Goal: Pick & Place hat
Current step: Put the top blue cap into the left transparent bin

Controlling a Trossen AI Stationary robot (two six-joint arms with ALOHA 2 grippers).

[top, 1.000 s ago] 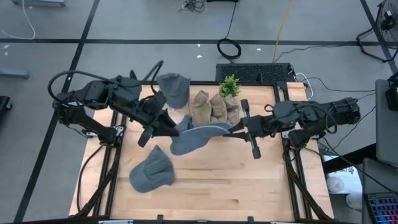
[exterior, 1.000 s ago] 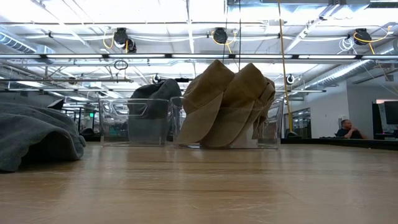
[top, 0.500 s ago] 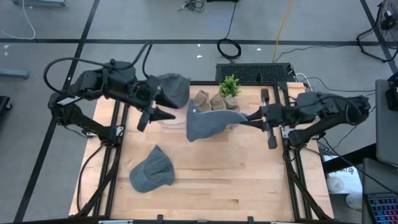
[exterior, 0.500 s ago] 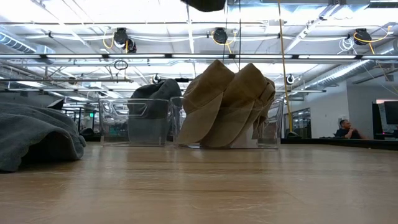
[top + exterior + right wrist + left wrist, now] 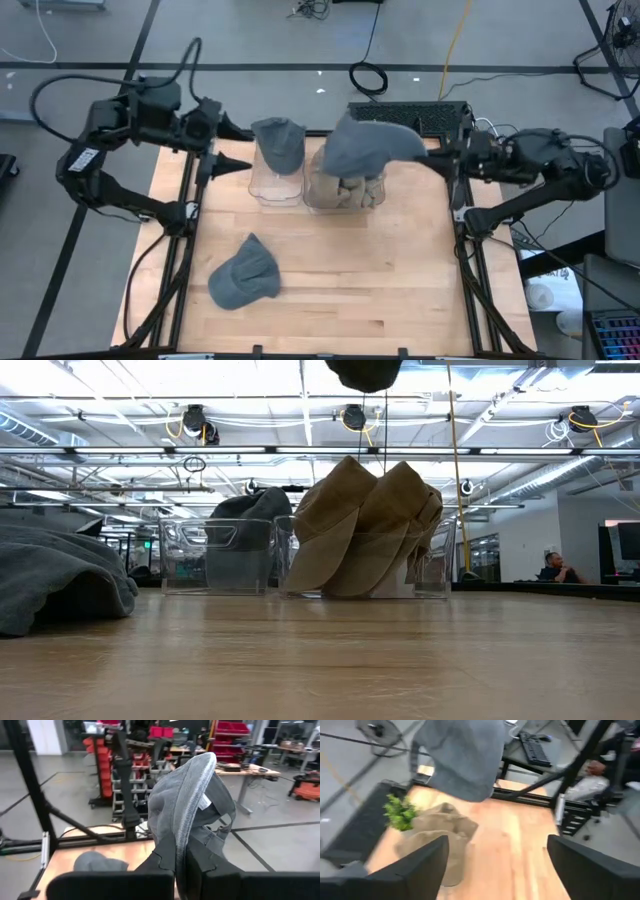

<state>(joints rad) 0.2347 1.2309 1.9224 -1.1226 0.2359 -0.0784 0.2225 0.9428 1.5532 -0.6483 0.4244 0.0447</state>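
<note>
High view: we see the right pincer (image 5: pixel 432 155) clenched on the edge of a grey hat (image 5: pixel 362 146), which hangs in the air over the clear bin (image 5: pixel 345 192) of tan hats (image 5: pixel 347 186) at the back of the bench (image 5: pixel 400 290). In the right wrist view the fingers (image 5: pixel 172 854) pinch the brim by its edge, and the hat stands out beyond them, so we judge it soft and light but stiff in the brim, with a shape that it keeps once lifted. It should not slip much, being cloth, but a grip on one thin edge lets it swing and twist. A hold on the brim, or on a bunched fold of the crown, looks to us the surest.

The left pincer (image 5: pixel 231 147) stands released and empty at the bench's back left corner, beside the other clear bin (image 5: pixel 276 186), which holds a second grey hat (image 5: pixel 279 142). A third grey hat (image 5: pixel 243 275) lies loose on the bench near the front left, well apart from both bins. A small green plant (image 5: pixel 399 812) shows just behind the tan hats in the left wrist view.
</note>
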